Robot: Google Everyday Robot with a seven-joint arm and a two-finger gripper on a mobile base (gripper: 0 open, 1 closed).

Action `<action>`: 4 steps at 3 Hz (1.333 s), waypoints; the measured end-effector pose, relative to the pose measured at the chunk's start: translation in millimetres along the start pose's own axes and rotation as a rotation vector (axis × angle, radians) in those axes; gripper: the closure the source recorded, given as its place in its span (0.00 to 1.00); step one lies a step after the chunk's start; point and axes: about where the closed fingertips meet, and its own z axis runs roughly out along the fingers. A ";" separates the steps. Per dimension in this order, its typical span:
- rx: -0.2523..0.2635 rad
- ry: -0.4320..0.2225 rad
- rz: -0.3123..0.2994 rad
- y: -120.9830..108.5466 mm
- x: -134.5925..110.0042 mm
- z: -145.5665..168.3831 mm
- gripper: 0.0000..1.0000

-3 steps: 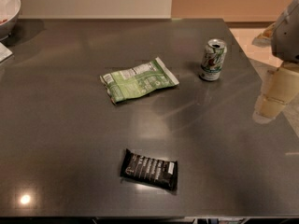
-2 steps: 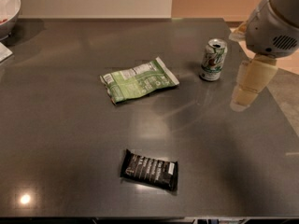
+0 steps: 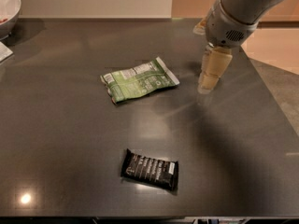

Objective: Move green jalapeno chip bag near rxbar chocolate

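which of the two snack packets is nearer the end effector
The green jalapeno chip bag, lying close to the end effector; the black rxbar chocolate sits much farther away, toward the camera.

bag (image 3: pixel 139 80): lay flat on table (image 3: pixel 60 125).
bar (image 3: pixel 150 169): lay near front edge, well apart.
gripper (image 3: pixel 208 80): hung right of bag.

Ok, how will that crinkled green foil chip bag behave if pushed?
The creased green foil chip bag looks light and floppy; it may buckle. The glossy dark table probably lets it slide. The gripper hangs right of it.
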 end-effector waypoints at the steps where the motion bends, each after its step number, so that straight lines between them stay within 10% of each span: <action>1: -0.036 -0.043 -0.058 -23.8 -23.4 27.9 0.00; 4: -0.192 -0.108 -0.179 -51.7 -78.4 115.9 0.00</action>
